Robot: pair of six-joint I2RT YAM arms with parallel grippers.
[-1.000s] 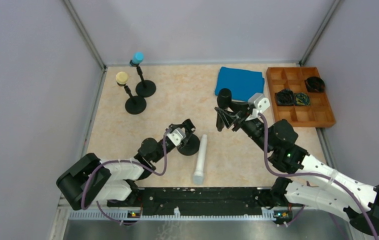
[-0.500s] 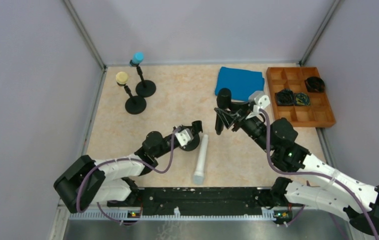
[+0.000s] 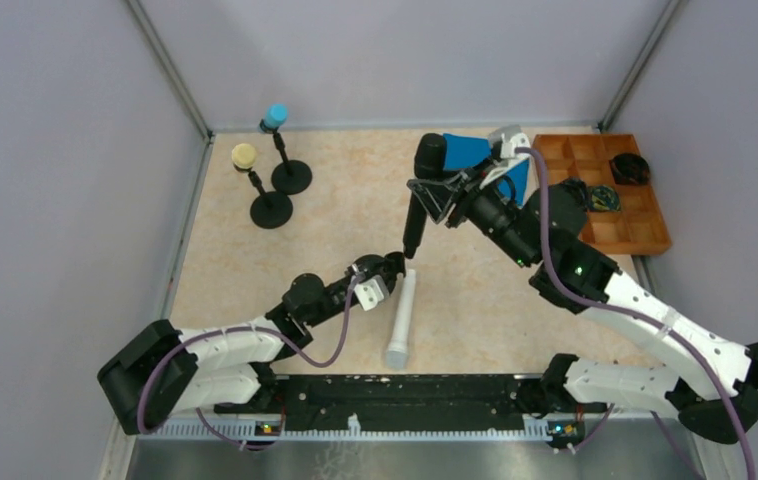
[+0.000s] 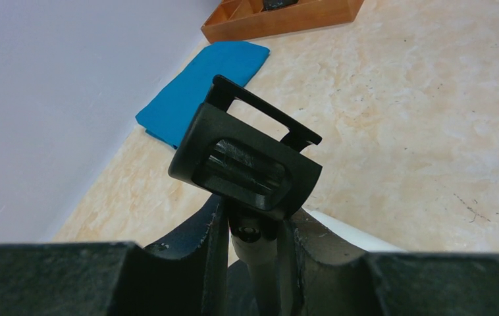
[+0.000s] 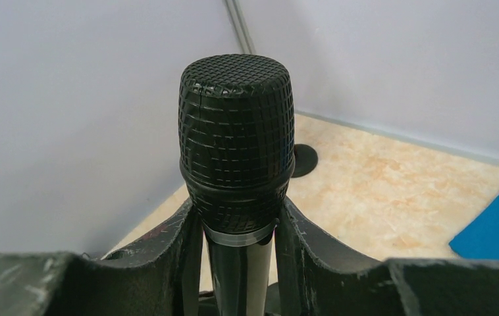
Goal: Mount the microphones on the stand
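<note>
Four microphones were in view. The light blue microphone (image 3: 275, 115) and the cream microphone (image 3: 244, 156) stood in stands at the far left. The white microphone (image 3: 401, 318) lay flat on the table (image 3: 335, 215), near the middle. The black microphone (image 3: 429, 157) hung head up over the centre, tilted, its narrow tail pointing down toward the left gripper (image 3: 383, 272).

The right gripper (image 5: 237, 230) was clamped on that black microphone just under the head, where a pale band ringed the neck. The head was a blunt cylinder of coarse black mesh; the handle below it looked smooth, hard and tapered.

The left gripper (image 4: 253, 227) was pinched tight on the thin stem of a third stand (image 4: 264, 283), right below its clip (image 4: 243, 168). The clip was a glossy black plastic cradle, hollow through the middle, with a thin bar behind.

The microphone probably handled as light and stiff, not fragile, but slick along the taper. The grip under the wider head seemed the safest hold, since the head would stop any slide. The clip likely flexed slightly, so the tail should enter first.

A blue cloth (image 3: 470, 152), soft and folded, and a wooden tray (image 3: 645, 238) lay far right.
</note>
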